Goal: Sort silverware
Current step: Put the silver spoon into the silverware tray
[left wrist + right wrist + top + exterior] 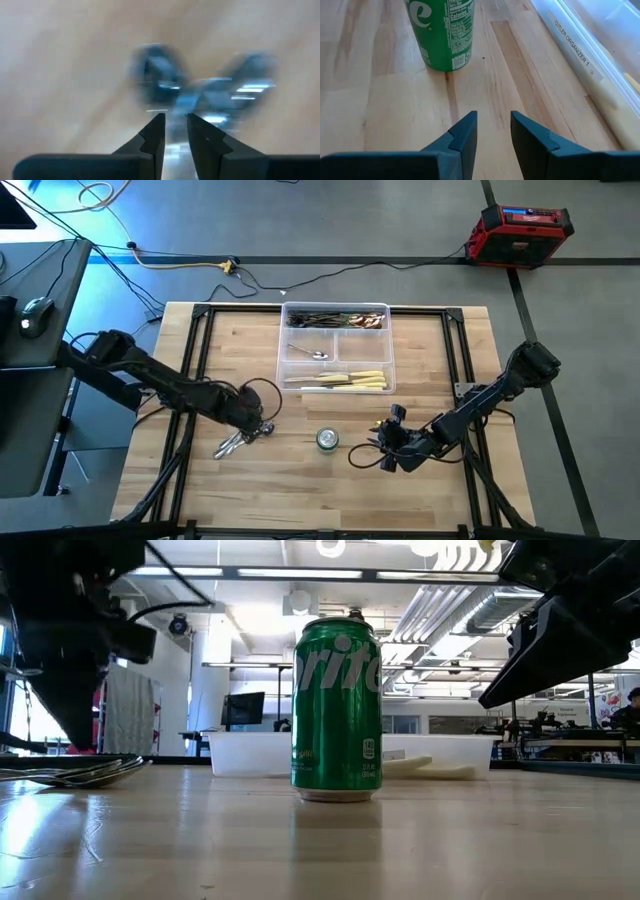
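A small heap of shiny spoons (236,442) lies on the wooden table at the near left; the low view shows these spoons (75,772) resting flat. My left gripper (256,426) points down at the heap's right end, its fingers (152,137) almost together. The left wrist view is blurred, with spoon bowls (155,75) beyond the tips. My right gripper (390,452) hangs open above bare wood, right of a green can (327,440). The clear tray (382,345) holds dark forks (335,318), one spoon (312,354) and cream knives (345,381). My left gripper comes from above, pointing steeply down, and its two fingers stand close on either side of shiny metal (175,145) from the spoon heap. Blur hides which part of the spoon that is. I cannot tell whether the spoon is lifted.
The green can (336,712) stands upright between the two grippers, near the table's front. It also shows in the right wrist view as the can (442,35) ahead of my open fingers, with the tray's wall (580,50) beside it. Black frame rails (205,340) run along the table.
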`<state>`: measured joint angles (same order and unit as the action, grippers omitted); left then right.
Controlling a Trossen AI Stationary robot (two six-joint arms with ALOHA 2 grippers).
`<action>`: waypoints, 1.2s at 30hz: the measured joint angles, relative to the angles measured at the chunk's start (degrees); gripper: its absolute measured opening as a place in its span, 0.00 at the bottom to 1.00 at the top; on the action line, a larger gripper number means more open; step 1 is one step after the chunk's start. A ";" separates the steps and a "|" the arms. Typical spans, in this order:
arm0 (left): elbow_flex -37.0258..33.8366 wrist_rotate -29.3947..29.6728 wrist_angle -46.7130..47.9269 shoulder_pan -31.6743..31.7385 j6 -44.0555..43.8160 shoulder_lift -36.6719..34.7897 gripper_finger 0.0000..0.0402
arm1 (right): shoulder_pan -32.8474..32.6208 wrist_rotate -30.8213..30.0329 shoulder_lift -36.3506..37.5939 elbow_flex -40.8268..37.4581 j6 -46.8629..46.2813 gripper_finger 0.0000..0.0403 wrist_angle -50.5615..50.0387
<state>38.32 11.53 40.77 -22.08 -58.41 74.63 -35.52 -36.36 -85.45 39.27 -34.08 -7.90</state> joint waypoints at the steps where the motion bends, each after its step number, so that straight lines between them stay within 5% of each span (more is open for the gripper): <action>1: 0.09 -1.47 -2.21 -0.59 0.00 0.00 0.13 | 0.01 0.01 0.00 0.00 -0.18 0.25 0.00; 10: -4.40 -9.20 -5.15 -2.59 -3.94 2.76 0.04 | 0.00 0.17 0.00 0.00 -0.25 0.25 0.00; 20: -1.55 5.82 2.19 -1.58 -2.80 1.92 0.01 | 0.01 0.13 0.00 0.00 0.91 0.25 0.02; 26: 1.16 8.40 8.73 -1.17 -3.29 1.90 0.01 | 0.01 0.16 0.00 0.00 0.67 0.25 0.00; 36: 1.14 0.09 3.85 -2.47 1.51 1.92 0.11 | 0.01 0.99 0.00 0.00 0.65 0.25 0.00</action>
<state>39.46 11.62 44.62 -24.54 -56.90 76.55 -35.51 -35.37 -85.45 39.27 -33.43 -7.90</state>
